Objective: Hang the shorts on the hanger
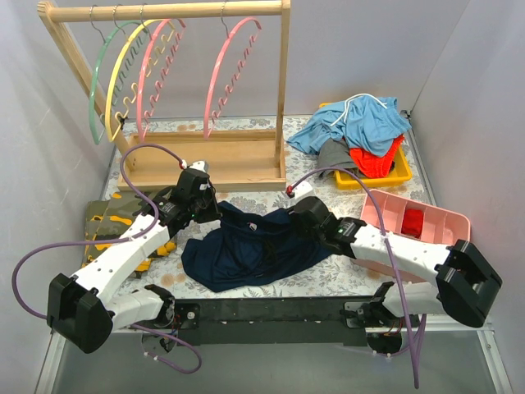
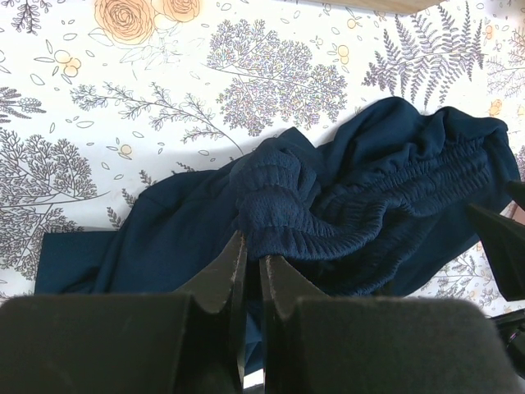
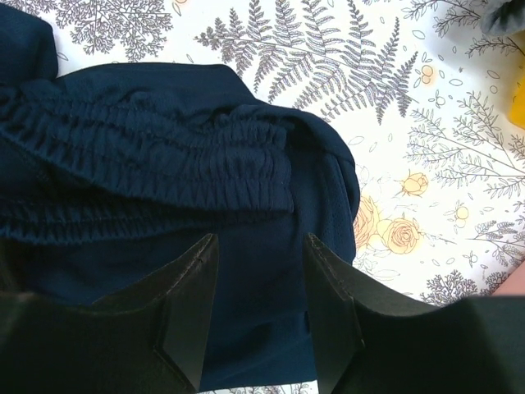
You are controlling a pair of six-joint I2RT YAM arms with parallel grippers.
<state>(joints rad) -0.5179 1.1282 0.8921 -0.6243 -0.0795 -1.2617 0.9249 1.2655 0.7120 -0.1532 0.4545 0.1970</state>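
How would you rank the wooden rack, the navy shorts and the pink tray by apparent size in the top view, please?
Largest: wooden rack.
Then navy shorts.
Smallest: pink tray, partly hidden by the right arm.

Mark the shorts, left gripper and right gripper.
shorts (image 1: 246,258), top view, mid fabric.
left gripper (image 2: 253,246), left wrist view, between fingertips pinching waistband.
right gripper (image 3: 261,240), right wrist view, between open fingertips.
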